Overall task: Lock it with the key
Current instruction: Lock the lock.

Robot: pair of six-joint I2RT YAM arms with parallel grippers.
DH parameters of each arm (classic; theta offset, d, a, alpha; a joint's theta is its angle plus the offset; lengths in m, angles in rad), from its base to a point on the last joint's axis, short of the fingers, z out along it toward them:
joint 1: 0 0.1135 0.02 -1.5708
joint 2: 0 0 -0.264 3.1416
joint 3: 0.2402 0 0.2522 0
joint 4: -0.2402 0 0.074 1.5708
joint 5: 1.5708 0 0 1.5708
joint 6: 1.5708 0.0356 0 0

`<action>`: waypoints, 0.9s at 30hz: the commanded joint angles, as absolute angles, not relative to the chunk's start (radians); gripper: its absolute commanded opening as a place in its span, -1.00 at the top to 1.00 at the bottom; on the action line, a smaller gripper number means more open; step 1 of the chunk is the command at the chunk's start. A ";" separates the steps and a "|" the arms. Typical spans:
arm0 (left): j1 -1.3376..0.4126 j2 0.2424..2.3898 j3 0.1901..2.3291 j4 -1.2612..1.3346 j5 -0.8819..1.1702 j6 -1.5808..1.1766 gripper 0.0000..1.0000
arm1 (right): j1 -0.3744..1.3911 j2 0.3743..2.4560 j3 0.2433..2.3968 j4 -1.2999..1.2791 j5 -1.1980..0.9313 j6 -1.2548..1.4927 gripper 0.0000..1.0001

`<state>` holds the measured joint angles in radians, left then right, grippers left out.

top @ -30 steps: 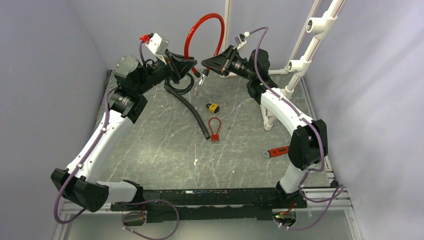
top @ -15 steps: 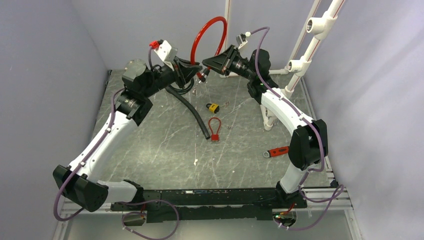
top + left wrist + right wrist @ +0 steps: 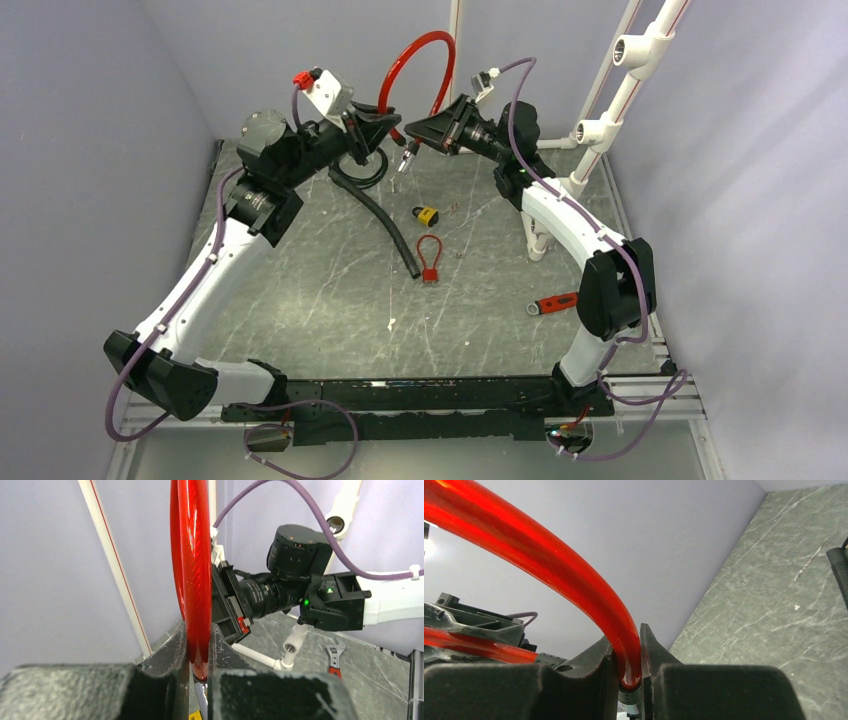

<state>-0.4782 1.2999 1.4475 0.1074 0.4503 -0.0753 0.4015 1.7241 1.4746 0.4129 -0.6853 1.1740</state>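
A thick red cable (image 3: 415,62) arches above the back of the table, with both ends held up in the air. My left gripper (image 3: 390,135) is shut on one end; in the left wrist view the cable (image 3: 191,555) runs up from between the fingers (image 3: 198,645). My right gripper (image 3: 414,128) is shut on the other end, and the cable (image 3: 549,565) curves away from the gripper (image 3: 626,655). The two grippers nearly touch tip to tip. A metal end piece (image 3: 404,160) hangs below them. A yellow padlock (image 3: 427,214) lies on the table. No key is clearly visible.
A small red wire loop (image 3: 430,252) lies in front of the padlock. A black hose (image 3: 385,215) curls at the back left. A red-handled wrench (image 3: 553,302) lies at the right. A white pipe frame (image 3: 600,110) stands at the back right.
My left gripper has swung right and slightly up, closing on the right gripper, and its wrist has turned. The red arch stands a little narrower. The right arm has barely moved.
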 commanded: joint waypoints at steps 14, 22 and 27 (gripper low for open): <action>-0.482 1.270 1.479 0.105 0.521 -0.068 1.00 | 0.385 1.687 1.474 0.427 -0.673 1.213 1.00; -0.483 1.282 1.450 0.119 0.517 -0.055 1.00 | 0.385 1.680 1.477 0.440 -0.680 1.223 1.00; -0.483 1.293 1.442 0.124 0.513 -0.044 1.00 | 0.385 1.677 1.477 0.447 -0.690 1.230 1.00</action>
